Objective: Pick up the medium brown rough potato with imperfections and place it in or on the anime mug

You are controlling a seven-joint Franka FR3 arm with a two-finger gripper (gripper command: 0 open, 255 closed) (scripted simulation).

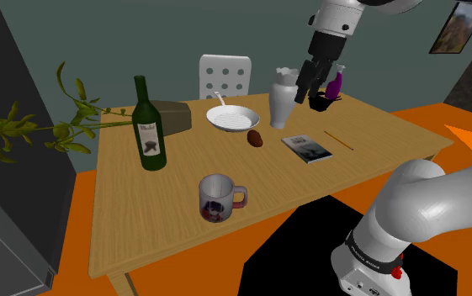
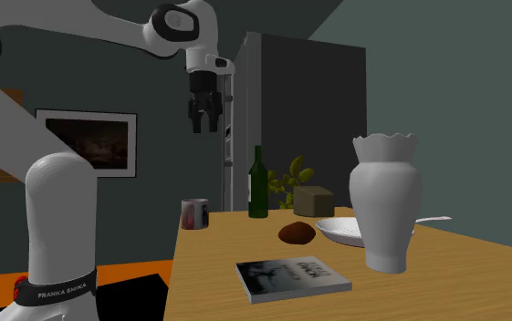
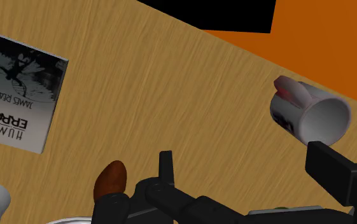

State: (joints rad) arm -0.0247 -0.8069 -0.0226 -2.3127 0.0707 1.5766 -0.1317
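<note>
**Potato on table; claw raised, open and empty**

The potato, a dark reddish-brown oval with a dull, uneven skin, lies on the wood-grain table. It sits just beside the rim of the shallow white bowl, between that bowl and the flat grey-covered book. The mug is white and cylindrical, with a printed picture and a pinkish handle. It stands upright and well apart from the potato, nearer the table edge at the shoulder view's bottom. The black gripper hangs high above the table near the smooth white vase, fingers spread wide, holding nothing. A glossy green bottle stands toward the shoulder view's left.
</note>
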